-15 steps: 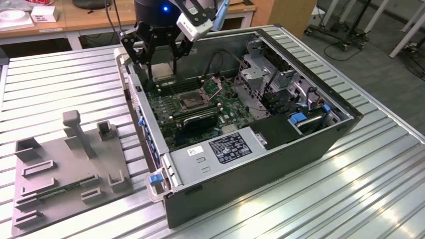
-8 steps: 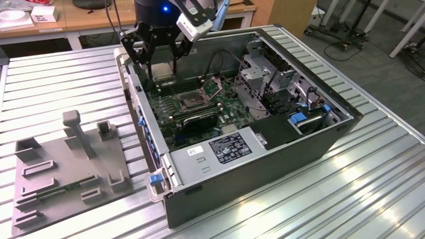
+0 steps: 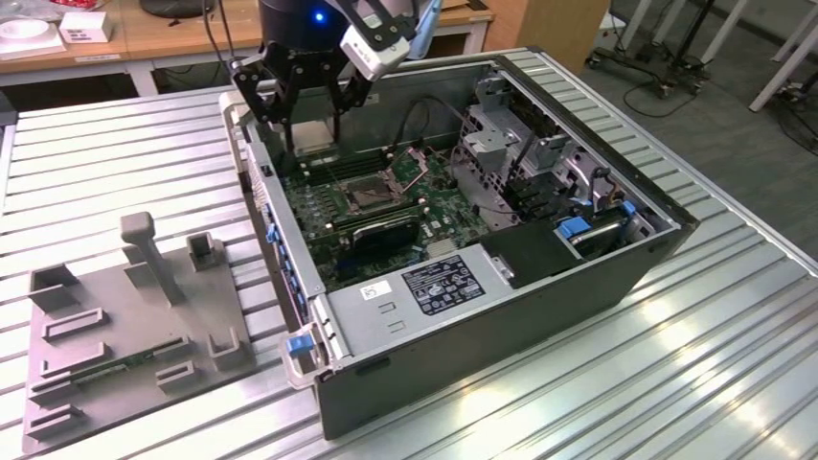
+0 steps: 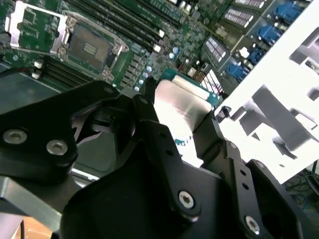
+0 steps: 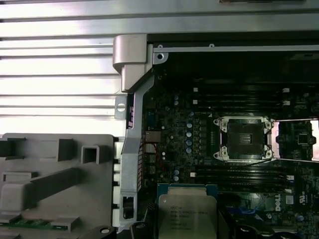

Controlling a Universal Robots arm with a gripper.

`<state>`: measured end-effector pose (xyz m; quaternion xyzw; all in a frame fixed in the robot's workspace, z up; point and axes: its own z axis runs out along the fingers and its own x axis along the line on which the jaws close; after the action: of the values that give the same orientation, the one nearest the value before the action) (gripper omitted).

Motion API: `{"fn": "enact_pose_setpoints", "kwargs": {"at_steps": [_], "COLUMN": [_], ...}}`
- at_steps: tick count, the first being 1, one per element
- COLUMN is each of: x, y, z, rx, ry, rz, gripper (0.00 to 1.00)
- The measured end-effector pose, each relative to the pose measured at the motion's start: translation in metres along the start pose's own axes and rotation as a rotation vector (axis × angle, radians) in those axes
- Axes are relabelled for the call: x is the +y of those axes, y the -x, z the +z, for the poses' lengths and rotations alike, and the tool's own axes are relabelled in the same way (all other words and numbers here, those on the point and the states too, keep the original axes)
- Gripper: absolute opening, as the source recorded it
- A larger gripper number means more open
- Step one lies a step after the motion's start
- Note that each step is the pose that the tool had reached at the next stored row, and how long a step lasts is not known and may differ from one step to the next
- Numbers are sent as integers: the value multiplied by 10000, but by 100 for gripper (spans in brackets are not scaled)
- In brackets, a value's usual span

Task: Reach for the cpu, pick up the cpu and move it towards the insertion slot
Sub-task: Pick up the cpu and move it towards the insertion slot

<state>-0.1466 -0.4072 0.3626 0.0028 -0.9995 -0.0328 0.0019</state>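
Fingers of the gripper are clenched on the cpu, which is held above the green board inside the open computer case. Well apart on that board, the insertion slot is seen uncovered, its dark centre exposed.

The chip has a silvery-white top edged in green. The socket is a silver frame around a dark centre, set in a green board. The hand is black. The bench is ribbed silver-grey.
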Motion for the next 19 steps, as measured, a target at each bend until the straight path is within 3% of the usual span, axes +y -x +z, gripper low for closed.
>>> {"fn": "enact_pose_setpoints", "kwargs": {"at_steps": [19], "x": [0], "y": [41], "z": [1], "rx": [-1], "ry": [0], "rz": [1], "gripper": [55]}}
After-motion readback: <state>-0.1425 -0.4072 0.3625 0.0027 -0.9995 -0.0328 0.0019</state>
